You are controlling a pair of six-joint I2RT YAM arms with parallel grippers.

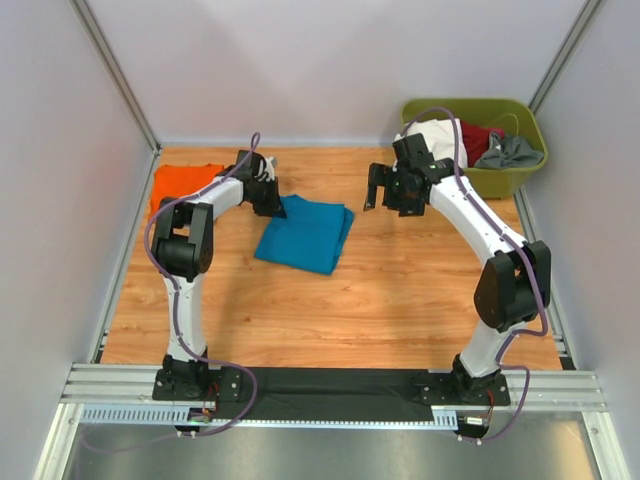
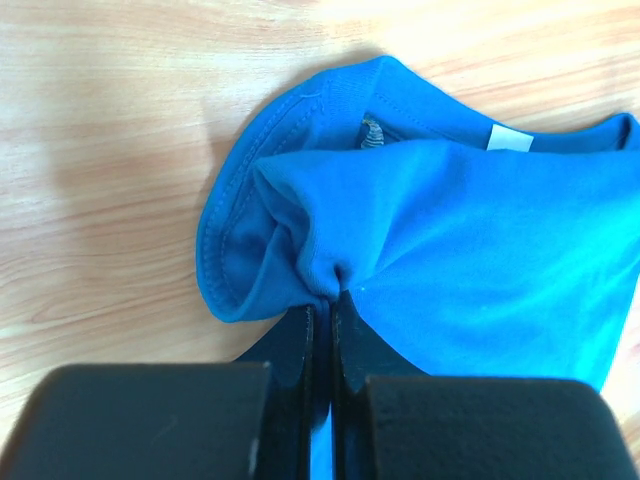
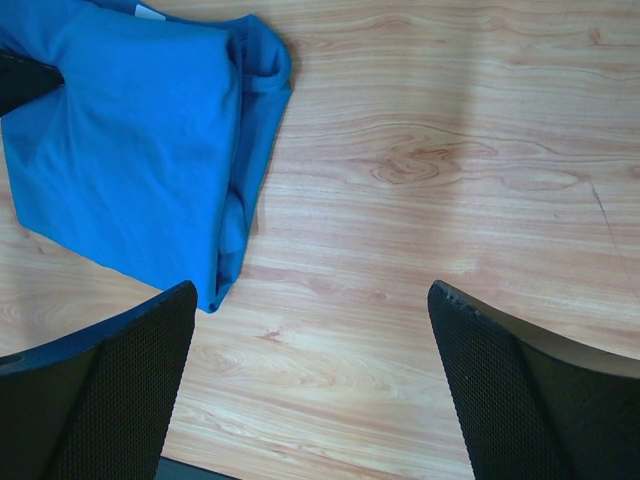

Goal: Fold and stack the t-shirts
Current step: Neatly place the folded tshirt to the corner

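Note:
A teal-blue t-shirt (image 1: 305, 233) lies folded in the middle of the wooden table. My left gripper (image 1: 270, 203) sits at its far left corner, shut on a pinch of the blue cloth (image 2: 330, 285) near the collar. The collar and a white label (image 2: 511, 139) show in the left wrist view. An orange t-shirt (image 1: 178, 183) lies flat at the far left, behind the left arm. My right gripper (image 1: 377, 190) hovers open to the right of the blue t-shirt (image 3: 130, 140), with bare wood between its fingers (image 3: 500, 380).
An olive-green tub (image 1: 492, 140) stands at the far right corner and holds white, red and grey clothes. White walls close in the table on three sides. A metal rail (image 1: 330, 385) runs along the near edge by the arm bases.

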